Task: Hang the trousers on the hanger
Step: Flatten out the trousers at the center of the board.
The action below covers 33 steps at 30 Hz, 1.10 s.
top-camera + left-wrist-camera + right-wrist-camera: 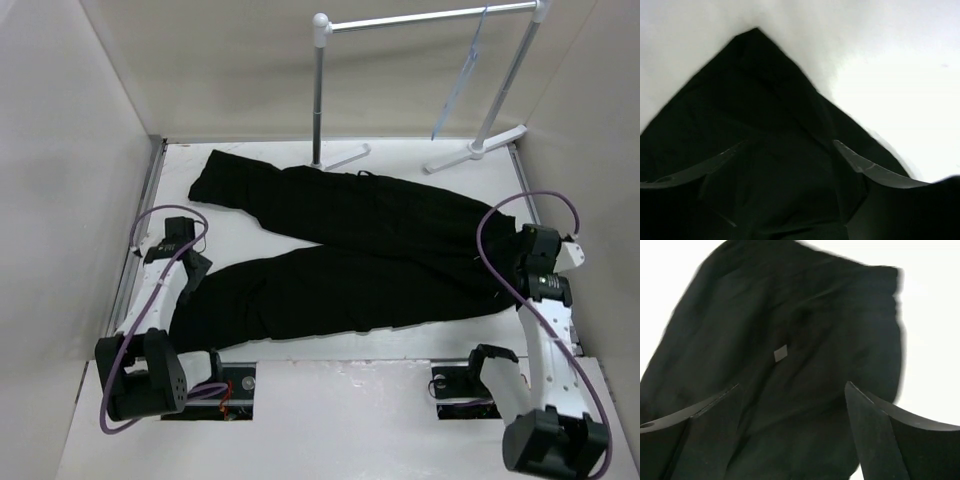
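The black trousers (350,250) lie flat on the white table, waist at the right, both legs reaching left. The pale-blue hanger (458,85) hangs from the rack's bar at the back right, far from both grippers. My left gripper (197,268) is at the end of the nearer leg; in the left wrist view it (790,155) is open, with the leg cloth (755,100) between and under the fingers (867,170). My right gripper (512,268) is at the waist; in the right wrist view it (790,405) is open over the cloth (805,315).
The white tube rack (420,18) stands at the back, its feet (475,150) on the table beside the trousers' upper leg. White walls close in on the left, back and right. A small grey label (781,353) shows on the cloth.
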### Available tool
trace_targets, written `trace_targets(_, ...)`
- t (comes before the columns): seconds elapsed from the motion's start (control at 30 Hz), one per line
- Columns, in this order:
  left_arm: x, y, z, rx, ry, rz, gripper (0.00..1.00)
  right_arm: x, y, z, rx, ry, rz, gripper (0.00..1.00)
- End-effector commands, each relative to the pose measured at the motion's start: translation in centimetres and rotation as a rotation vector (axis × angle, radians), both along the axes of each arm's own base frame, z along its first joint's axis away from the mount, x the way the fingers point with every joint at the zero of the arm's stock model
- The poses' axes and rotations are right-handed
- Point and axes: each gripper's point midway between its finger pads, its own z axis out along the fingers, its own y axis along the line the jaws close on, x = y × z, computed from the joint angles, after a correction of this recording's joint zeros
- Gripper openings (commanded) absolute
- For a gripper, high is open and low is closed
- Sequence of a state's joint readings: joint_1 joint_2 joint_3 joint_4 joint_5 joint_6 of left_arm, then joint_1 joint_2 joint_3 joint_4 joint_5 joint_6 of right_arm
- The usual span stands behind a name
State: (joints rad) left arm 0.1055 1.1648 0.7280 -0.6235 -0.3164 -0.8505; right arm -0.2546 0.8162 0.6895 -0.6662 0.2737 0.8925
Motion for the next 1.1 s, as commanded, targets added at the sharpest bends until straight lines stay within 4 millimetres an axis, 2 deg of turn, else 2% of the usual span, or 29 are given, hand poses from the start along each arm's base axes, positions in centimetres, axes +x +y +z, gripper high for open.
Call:
trace_targets(0.0,-0.7,1.1,-1.2,0.029,0.027,0.039,0.56,0.6,3.3,2.4,-0.019,-0.061,0.153,0.84)
trace_targets(0.07,-0.8,1.6,-2.0,0.042,0.04,0.057,0.48,0.6,6.5,2.1,0.019,-0.077,0.262,0.75)
trace_targets(0.1,-0.9,2.0,-2.4,0.054,0.051,0.069,0.4,0.4,7.8,1.8,0.033,-0.077,0.306,0.7)
trace_targets(0.2,-0.7,3.8,-3.3,0.112,0.074,0.111,0.19,-0.2,10.8,1.0,0.065,-0.084,0.404,0.38)
trace_targets(0.27,0.2,5.2,-3.4,0.148,0.068,0.146,0.12,-0.5,12.1,0.6,0.09,-0.08,0.448,0.26)
trace_targets(0.37,2.6,7.9,-2.4,0.213,0.067,0.189,0.09,-0.8,13.6,0.6,0.113,-0.075,0.513,0.25)
trace_targets(0.43,4.4,9.4,-1.5,0.225,0.069,0.209,0.1,-1.0,14.1,0.9,0.119,-0.076,0.54,0.31)
trace_targets(0.5,5.8,10.2,-0.4,0.209,0.051,0.215,0.19,-1.1,14.5,1.3,0.112,-0.082,0.568,0.47)
trace_targets(0.57,7.4,10.7,1.9,0.189,0.0,0.204,0.33,-1.1,14.5,1.6,0.104,-0.084,0.578,0.57)
trace_targets(0.63,8.7,10.4,4.7,0.171,-0.088,0.191,0.47,-1.1,14.8,1.8,0.102,-0.092,0.598,0.63)
trace_targets(0.7,10.7,8.7,6.8,0.135,-0.19,0.137,0.51,-1.0,15.1,1.6,0.106,-0.089,0.616,0.63)
trace_targets(0.73,12.1,7.4,7.3,0.107,-0.226,0.097,0.52,-0.8,15.3,1.5,0.109,-0.091,0.628,0.59)
trace_targets(0.8,14.9,4.8,7.2,0.027,-0.263,0.022,0.51,-0.5,16.1,1.5,0.127,-0.097,0.664,0.44)
trace_targets(0.9,19.6,2.1,5.5,-0.103,-0.296,-0.026,0.5,-0.1,17.1,1.8,0.151,-0.113,0.714,0.22)
trace_targets(0.97,22.1,1.5,4.6,-0.127,-0.314,-0.032,0.5,0.2,17.6,2.2,0.153,-0.126,0.739,0.19)
trace_targets(1.07,25.1,1.7,3.4,-0.134,-0.332,-0.03,0.5,0.6,18.3,2.7,0.156,-0.142,0.78,0.22)
